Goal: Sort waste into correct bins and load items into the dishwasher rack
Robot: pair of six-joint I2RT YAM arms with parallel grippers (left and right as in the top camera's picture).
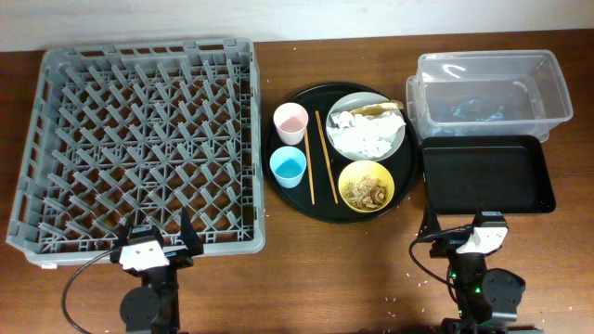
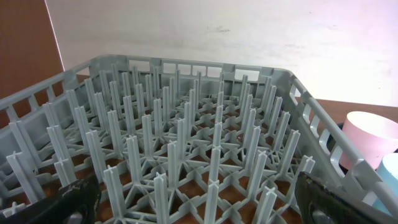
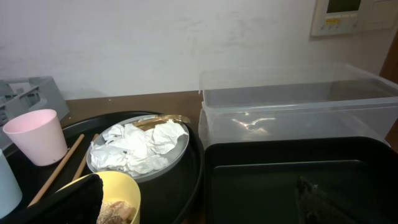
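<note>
The grey dishwasher rack (image 1: 139, 139) (image 2: 186, 143) fills the left of the table. On a round black tray (image 1: 320, 209) stand a pink cup (image 1: 290, 122) (image 3: 36, 135), a blue cup (image 1: 289, 167), two chopsticks (image 1: 309, 172), a yellow bowl (image 1: 388, 186) (image 3: 127, 186) of food leftovers (image 1: 365, 190), and a grey plate (image 1: 350, 104) with crumpled napkins (image 1: 367, 134) (image 3: 140, 146) and a brown wrapper (image 1: 380, 109). The clear tub (image 1: 492, 93) and shallow black tray (image 1: 487, 174) are at right. My left gripper (image 1: 158, 237) (image 2: 202, 208) is open at the rack's near wall. My right gripper (image 1: 464, 224) (image 3: 199, 205) is open, empty, before the black tray.
The tub (image 3: 298, 112) stands behind the rectangular black tray (image 3: 280, 180), both close to the round tray's right rim. A white wall backs the table. Bare wood runs along the front edge between the two arms.
</note>
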